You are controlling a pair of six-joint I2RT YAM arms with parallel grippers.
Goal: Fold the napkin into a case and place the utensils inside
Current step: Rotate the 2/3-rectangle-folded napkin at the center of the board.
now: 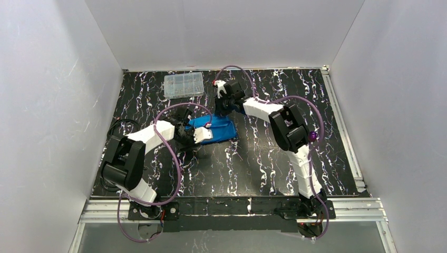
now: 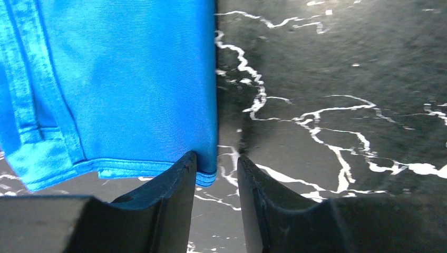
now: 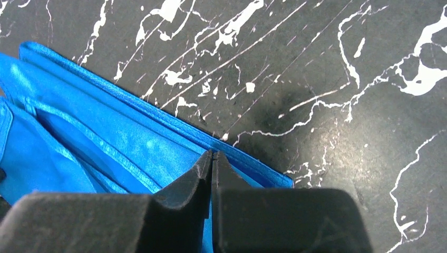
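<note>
The bright blue napkin [image 1: 220, 129] lies folded into a small layered rectangle on the black marbled table [image 1: 263, 163]. My left gripper [image 1: 202, 135] is at its near left end. In the left wrist view the left gripper [image 2: 216, 156] is open, and a hemmed corner of the napkin [image 2: 121, 79] lies in the gap by the left fingertip [image 2: 184, 168]. My right gripper [image 1: 223, 104] is at the napkin's far edge. In the right wrist view the right gripper [image 3: 213, 154] is shut, its tips together over the napkin's folded layers [image 3: 126, 142]. No utensils can be made out.
A clear plastic compartment box [image 1: 183, 84] stands at the far left of the table, behind the napkin. Purple cables [image 1: 174, 158] loop over both arms. White walls enclose the table on three sides.
</note>
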